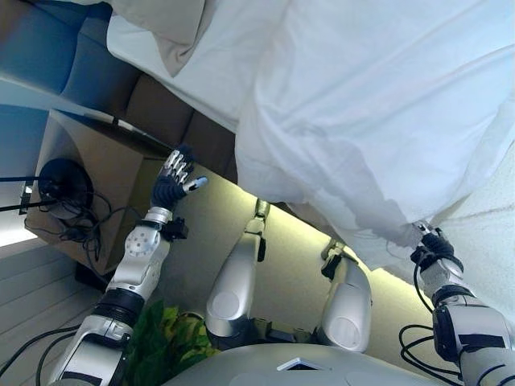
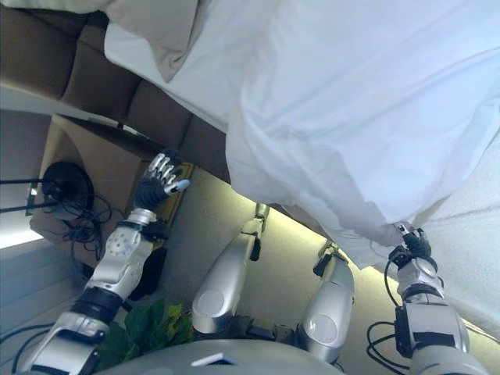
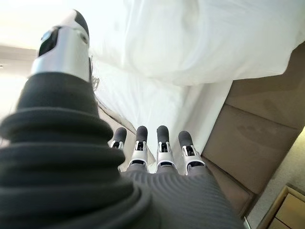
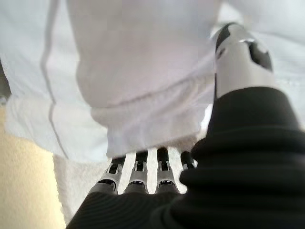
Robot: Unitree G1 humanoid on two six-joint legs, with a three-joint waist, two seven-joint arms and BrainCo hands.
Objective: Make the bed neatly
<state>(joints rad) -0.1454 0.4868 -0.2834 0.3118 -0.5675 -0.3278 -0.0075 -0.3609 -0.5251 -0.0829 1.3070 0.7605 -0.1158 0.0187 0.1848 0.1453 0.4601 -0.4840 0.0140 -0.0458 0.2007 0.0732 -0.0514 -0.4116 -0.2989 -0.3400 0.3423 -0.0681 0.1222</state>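
Note:
A white duvet [image 1: 362,121] lies rumpled on the bed, and its edge hangs over the bed's side. A beige pillow [image 1: 161,24] lies at the head end. My right hand [image 1: 432,244] is at the low corner of the duvet. In the right wrist view its fingers [image 4: 138,174] are straight with their tips against the duvet's hem [image 4: 143,129], and the thumb stands apart. My left hand [image 1: 173,181] is raised in the air beside the bed, open and empty. It is near the brown headboard [image 1: 161,104] and touches nothing.
A wooden bedside table [image 1: 88,161] stands by the headboard, with a black round base and cables [image 1: 60,181] on it. A green plant [image 1: 165,338] is low beside my left arm. The white mattress side [image 1: 483,217] shows beyond my right hand.

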